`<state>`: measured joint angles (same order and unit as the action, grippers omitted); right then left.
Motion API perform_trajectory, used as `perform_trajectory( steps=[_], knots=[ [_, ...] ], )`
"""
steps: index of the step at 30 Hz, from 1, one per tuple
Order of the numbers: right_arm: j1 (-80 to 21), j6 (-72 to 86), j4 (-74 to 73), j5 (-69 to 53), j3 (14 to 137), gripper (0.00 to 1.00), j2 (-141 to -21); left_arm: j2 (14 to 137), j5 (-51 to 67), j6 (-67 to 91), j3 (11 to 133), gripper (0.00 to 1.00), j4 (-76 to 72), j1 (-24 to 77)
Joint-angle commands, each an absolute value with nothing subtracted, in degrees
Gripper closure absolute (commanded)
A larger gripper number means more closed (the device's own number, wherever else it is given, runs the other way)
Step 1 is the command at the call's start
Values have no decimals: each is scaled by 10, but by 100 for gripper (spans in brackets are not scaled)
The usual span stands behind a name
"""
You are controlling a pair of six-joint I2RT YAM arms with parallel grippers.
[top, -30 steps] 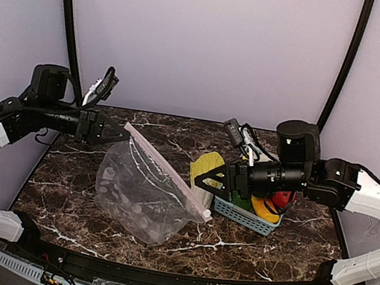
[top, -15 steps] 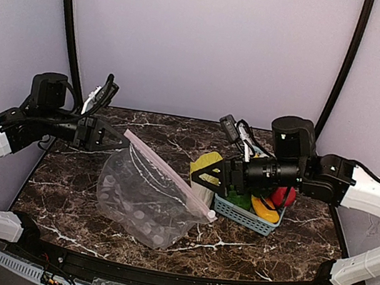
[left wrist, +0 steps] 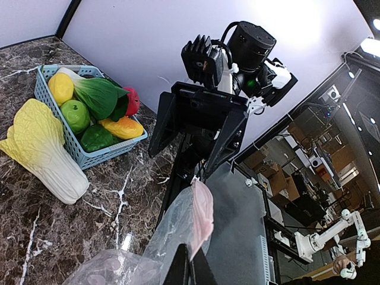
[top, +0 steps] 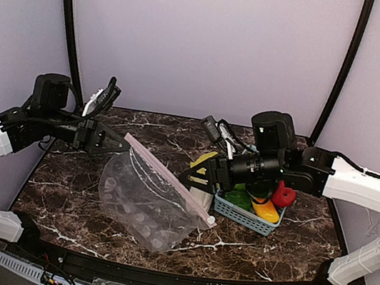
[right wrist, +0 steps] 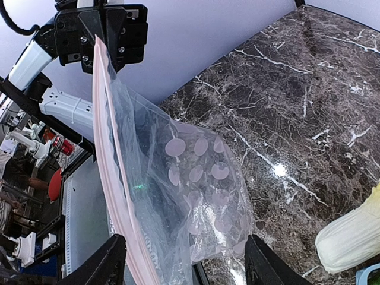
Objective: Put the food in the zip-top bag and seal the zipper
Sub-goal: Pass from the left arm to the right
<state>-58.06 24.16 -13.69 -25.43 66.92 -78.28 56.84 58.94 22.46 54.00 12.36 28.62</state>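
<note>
The clear dotted zip-top bag (top: 144, 204) hangs by one corner of its mouth, its bottom resting on the marble. My left gripper (top: 116, 143) is shut on the pink zipper (top: 168, 178) at that corner; the left wrist view shows the strip (left wrist: 203, 214) pinched between the jaws. My right gripper (top: 195, 177) is open at the bag's lower mouth end. In the right wrist view the bag (right wrist: 196, 196) sits between its fingers (right wrist: 105, 267). The napa cabbage (left wrist: 41, 148) lies on the table. Lemon (left wrist: 60, 88), green apple (left wrist: 76, 114), pepper (left wrist: 122, 126) and red fruit (left wrist: 132, 101) sit in the basket.
The light-blue slotted basket (top: 247, 217) stands right of the bag and also holds a green leafy vegetable (left wrist: 98, 95). The cabbage (top: 204, 165) lies just behind my right gripper. The table's front edge runs close below the bag.
My right arm has moved left from the basket up to the bag's mouth end, its jaws a little narrower. My left gripper, still holding the corner, has shifted slightly right.
</note>
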Motion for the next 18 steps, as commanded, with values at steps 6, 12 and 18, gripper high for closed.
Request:
perform_trajectory(
  steps=[6, 12, 18],
  knots=[
    [-578, 223, -114, -292, 700, 37, -808, 572, 596, 213, 554, 99, 136, 289],
    [-578, 221, -113, -296, 707, 42, -821, 573, 597, 212, 555, 99, 136, 289],
    [-578, 219, -113, -308, 714, 49, -836, 573, 598, 211, 556, 99, 136, 289]
  ],
)
